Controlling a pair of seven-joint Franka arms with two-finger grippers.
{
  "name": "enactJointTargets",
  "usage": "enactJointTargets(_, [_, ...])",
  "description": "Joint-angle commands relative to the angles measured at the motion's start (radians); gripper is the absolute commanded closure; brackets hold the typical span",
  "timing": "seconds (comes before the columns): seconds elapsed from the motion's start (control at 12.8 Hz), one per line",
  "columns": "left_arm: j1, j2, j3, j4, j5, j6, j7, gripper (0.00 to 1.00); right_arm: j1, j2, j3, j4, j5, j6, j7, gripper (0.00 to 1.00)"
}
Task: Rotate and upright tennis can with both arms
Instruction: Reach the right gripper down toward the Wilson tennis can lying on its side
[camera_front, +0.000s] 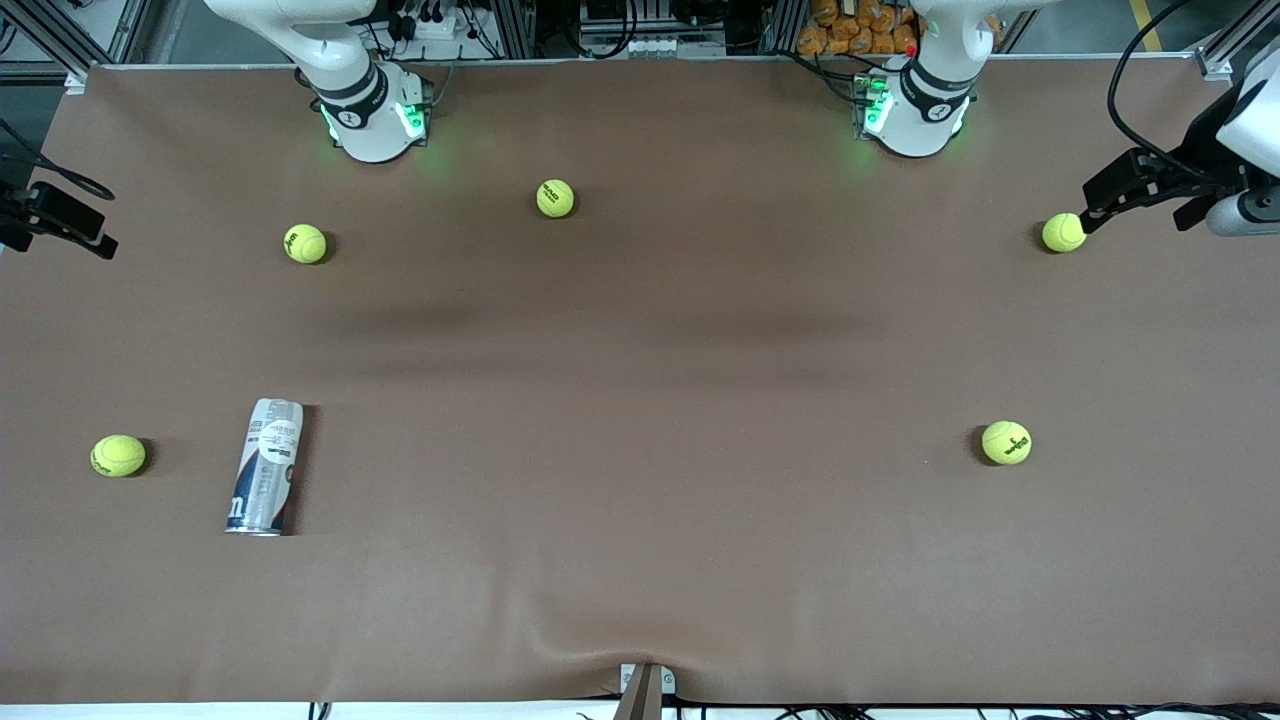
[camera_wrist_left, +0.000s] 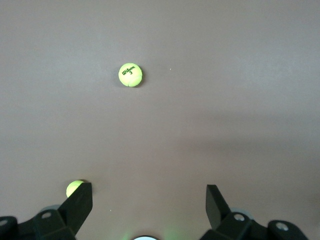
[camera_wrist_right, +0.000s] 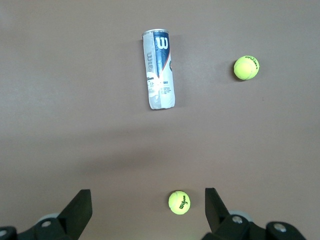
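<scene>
Waiting to start — the tennis can (camera_front: 265, 467) lies flat near the tabletop's front edge at the right arm's end; left hand (camera_wrist_left: 149, 200) and right hand (camera_wrist_right: 148, 202) hover wide, empty. Next: reach it.

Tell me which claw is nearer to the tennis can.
Right. The right claw hangs open over the table at the right arm's end, where the tennis can lies on its side. The left claw hangs open at the left arm's end.
</scene>
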Motion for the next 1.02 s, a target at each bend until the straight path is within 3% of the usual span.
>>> enactJointTargets(0.0, [0.010, -0.006, -0.007, 0.024, -0.004, -0.044, 0.004, 0.00, -0.012, 0.015, 0.007, -0.005, -0.015, 0.006, 0.012, 0.00])
enactJointTargets(0.39, [0.010, 0.011, -0.009, 0.038, 0.028, -0.053, -0.001, 0.00, -0.002, 0.092, 0.007, -0.007, -0.013, 0.054, 0.006, 0.00])
enactJointTargets(0.55, [0.010, 0.011, -0.009, 0.032, 0.028, -0.053, 0.002, 0.00, -0.002, 0.165, 0.007, -0.007, -0.011, 0.095, 0.001, 0.00])
enactJointTargets(0.94, [0.011, 0.020, -0.009, 0.024, 0.027, -0.056, 0.011, 0.00, -0.012, 0.394, 0.007, -0.014, -0.011, 0.382, -0.124, 0.00])
